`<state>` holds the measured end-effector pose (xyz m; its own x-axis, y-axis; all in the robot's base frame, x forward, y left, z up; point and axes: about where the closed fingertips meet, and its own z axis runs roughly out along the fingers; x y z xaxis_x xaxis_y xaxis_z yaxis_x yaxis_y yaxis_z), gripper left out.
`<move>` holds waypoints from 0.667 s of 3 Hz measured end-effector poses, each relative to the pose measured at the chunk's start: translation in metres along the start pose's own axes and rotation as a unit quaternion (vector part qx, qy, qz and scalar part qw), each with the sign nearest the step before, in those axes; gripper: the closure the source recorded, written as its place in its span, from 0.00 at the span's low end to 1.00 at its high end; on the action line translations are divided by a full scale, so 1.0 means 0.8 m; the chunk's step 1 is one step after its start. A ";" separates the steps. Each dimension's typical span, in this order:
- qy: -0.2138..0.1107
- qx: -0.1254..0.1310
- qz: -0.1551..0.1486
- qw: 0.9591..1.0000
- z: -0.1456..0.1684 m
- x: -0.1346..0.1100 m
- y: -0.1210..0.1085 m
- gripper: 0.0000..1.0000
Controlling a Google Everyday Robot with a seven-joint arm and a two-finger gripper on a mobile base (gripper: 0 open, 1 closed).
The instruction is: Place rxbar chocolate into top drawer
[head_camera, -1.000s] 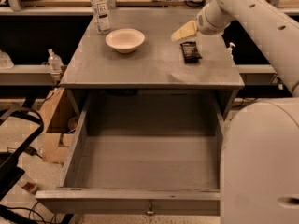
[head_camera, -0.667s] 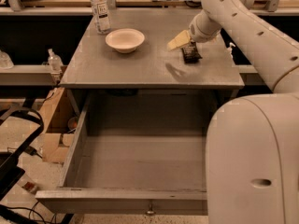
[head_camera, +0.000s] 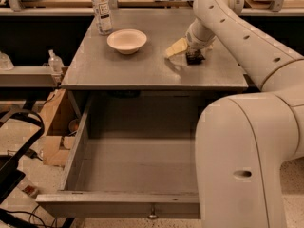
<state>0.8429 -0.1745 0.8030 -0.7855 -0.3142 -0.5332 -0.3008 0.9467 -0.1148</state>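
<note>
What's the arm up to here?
The robot's arm reaches across the grey table, with its gripper down at the rxbar chocolate on the right side of the tabletop. The top drawer below stands pulled open, and the bar is not yet in it. A white bowl and a water bottle stand further left, apart from the gripper.

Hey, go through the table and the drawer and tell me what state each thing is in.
top drawer: pulled open, visible part bare.
rxbar chocolate: lying on the table, right side, beneath the gripper.
gripper: lowered at the rxbar chocolate.
white bowl: upright on the table, looks empty.
water bottle: upright, back left of the table.
</note>
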 end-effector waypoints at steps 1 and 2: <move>0.000 0.000 0.000 1.000 -0.009 -0.006 -0.001 0.50; 0.000 0.000 0.000 1.000 -0.021 -0.013 -0.003 0.81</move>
<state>0.8429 -0.1745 0.8232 -0.7855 -0.3142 -0.5332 -0.3007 0.9468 -0.1148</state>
